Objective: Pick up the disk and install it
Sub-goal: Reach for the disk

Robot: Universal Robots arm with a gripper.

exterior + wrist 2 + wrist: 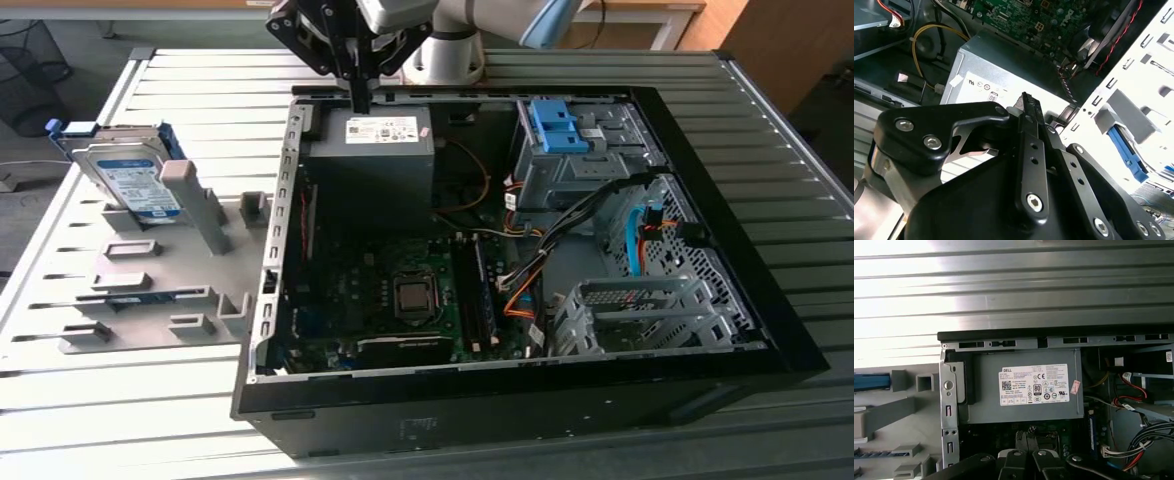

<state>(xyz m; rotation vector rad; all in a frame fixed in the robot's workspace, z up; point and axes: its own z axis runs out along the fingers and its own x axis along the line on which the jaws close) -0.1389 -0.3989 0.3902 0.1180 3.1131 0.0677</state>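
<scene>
The disk [130,182], a silver drive with a white-and-blue label and a blue bracket around its edge, stands tilted in the grey fixture plate [147,290] at the exterior view's left, outside the computer case. My gripper [362,104] hangs over the case's far edge, above the grey power-supply box [380,132], well to the right of the disk. Its black fingers [1026,107] lie together with nothing between them. In the first wrist view the gripper [1029,439] sits just in front of the power-supply box [1026,385].
The open black computer case [747,300] lies on the slatted metal table [120,420]. Inside are a motherboard [387,300], loose cables [534,270], a metal drive cage [581,165] holding a bare blue bracket [555,124], and a second cage [641,310].
</scene>
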